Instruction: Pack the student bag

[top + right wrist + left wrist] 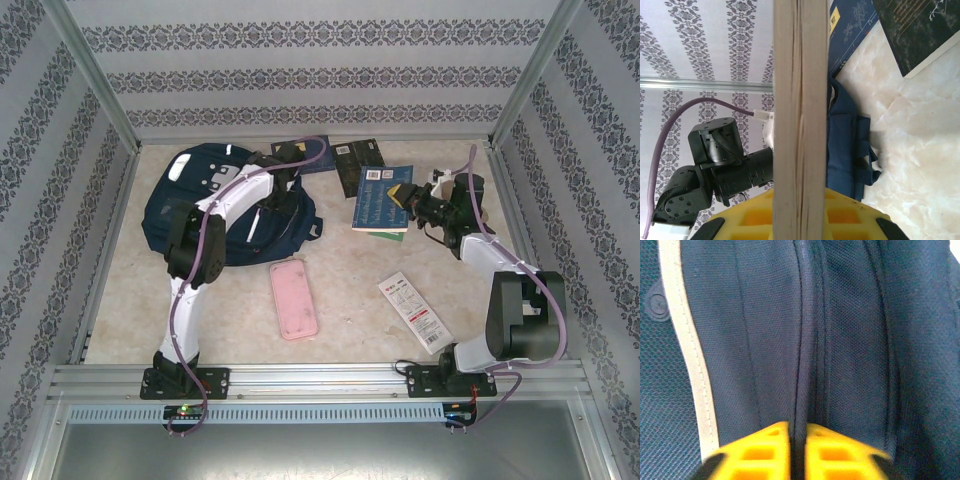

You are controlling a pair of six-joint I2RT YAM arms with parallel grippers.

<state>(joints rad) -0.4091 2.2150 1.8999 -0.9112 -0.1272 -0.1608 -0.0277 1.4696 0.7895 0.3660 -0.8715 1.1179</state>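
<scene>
**Book in the right gripper, bag off to its left, opening not in sight**

Top view: the student bag (160, 212) lies at the far left of the table. My left arm (235, 195) reaches across it, with the wrist over the bag's far right edge. My right gripper (410, 200) sits well to the right of the bag, clamped on the right edge of a blue book (372, 205). I judge the book must travel left, carried by the right arm. A pink case (293, 298) and a white packet (415, 312) lie loose nearer the arm bases.

Left wrist view: the left gripper (797, 442) is pinched together on a raised fold of navy fabric. The fold runs straight away from the fingertips, and the white stripe (687, 355) lies off to one side. I cannot tell whether that fold is a zip line or a plain seam. No pale lining shows.

Right wrist view: the book's page block stands between the yellow fingers (845, 212), its long axis pointing away from them. It blocks the middle of the picture, so the bag beyond it is cut off.
</scene>
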